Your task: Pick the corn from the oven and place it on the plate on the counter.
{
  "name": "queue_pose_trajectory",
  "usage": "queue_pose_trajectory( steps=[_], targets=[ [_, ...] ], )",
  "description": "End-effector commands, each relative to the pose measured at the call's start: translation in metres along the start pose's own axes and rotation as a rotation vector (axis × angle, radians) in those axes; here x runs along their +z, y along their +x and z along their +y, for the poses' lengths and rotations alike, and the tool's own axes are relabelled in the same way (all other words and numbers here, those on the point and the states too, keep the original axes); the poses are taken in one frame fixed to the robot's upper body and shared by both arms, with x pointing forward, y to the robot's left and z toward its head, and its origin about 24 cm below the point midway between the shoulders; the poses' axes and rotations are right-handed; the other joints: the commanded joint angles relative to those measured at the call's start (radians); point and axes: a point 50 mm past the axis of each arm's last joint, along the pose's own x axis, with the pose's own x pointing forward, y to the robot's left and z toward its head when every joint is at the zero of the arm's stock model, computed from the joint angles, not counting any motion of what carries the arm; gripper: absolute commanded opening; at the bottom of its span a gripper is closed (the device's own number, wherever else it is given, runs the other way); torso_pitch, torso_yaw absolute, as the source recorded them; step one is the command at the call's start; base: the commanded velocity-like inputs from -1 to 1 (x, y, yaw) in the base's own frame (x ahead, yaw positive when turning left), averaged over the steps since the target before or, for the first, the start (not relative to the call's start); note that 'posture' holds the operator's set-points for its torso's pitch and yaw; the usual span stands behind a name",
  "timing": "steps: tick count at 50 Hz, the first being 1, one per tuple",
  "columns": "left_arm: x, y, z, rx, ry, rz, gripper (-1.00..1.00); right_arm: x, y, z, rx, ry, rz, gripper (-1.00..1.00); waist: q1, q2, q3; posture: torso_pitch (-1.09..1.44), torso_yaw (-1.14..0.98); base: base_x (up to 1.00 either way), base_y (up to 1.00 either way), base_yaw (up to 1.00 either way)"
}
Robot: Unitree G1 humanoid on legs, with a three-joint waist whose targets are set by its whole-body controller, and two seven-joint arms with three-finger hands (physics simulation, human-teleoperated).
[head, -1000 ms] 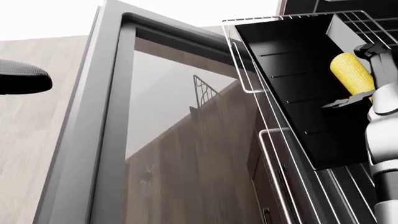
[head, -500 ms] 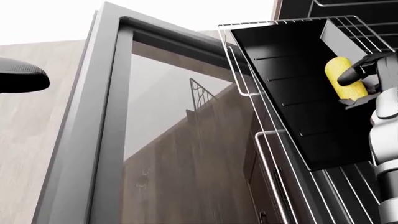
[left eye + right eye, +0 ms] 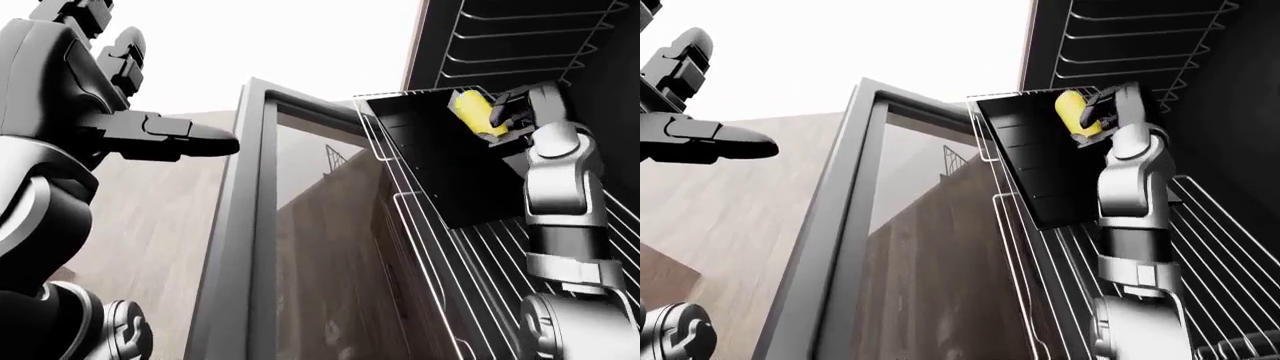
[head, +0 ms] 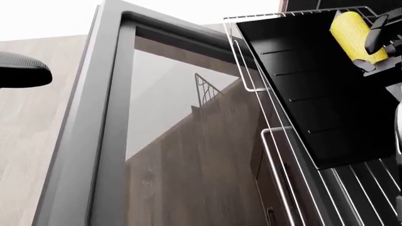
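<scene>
Oven (image 3: 1200, 90) interior fills the right of the eye views, dark, with wire racks (image 3: 1140, 45) above and a pulled-out rack (image 3: 430, 247) below; the glass door (image 4: 169, 132) hangs open to the left, and pale wall and wood panelling are seen through it. No plate or counter is shown. A black tray (image 4: 314, 89) rests on the pulled-out rack, and the corn (image 4: 356, 35) is seen at its upper end, between the fingers (image 3: 503, 101) of the right hand (image 3: 505, 116). The fingers are curled round the cob's middle, one dark digit across its near face and another under its lower end, so the hold is judged closed on the corn; whether the cob is clear of the tray cannot be told. The corn is judged to be light, stiff and rounded, with a ribbed surface that should give some grip, yet liable to roll or pivot if pinched near one end; a wrap about the mid-length, as seen, is judged the safest hold. The right arm (image 3: 1130, 195) is stretched up and into the oven, forearm nearly vertical, wrist bent toward the tray. The left hand (image 3: 165, 135) is held out away from the oven at the left of the eye views, fingers extended and nothing in them.
</scene>
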Motion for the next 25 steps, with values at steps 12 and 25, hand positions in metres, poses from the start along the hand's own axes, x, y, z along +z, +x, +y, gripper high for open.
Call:
queue_pose_trajectory(
  steps=[12, 25],
  targets=[
    [0.01, -0.005, 0.003, 0.02, -0.001, -0.066, 1.0, 0.051, -0.025, -0.025, -0.039, 0.015, -0.17, -1.0, -0.003, -0.02, -0.051, 0.0, 0.0, -0.48, 0.02, 0.0],
    [0.01, -0.006, 0.003, 0.018, -0.001, -0.067, 1.0, 0.063, -0.034, -0.028, -0.021, 0.035, -0.205, -1.0, 0.01, 0.083, -0.054, 0.0, 0.0, -0.58, 0.18, 0.0]
  ],
)
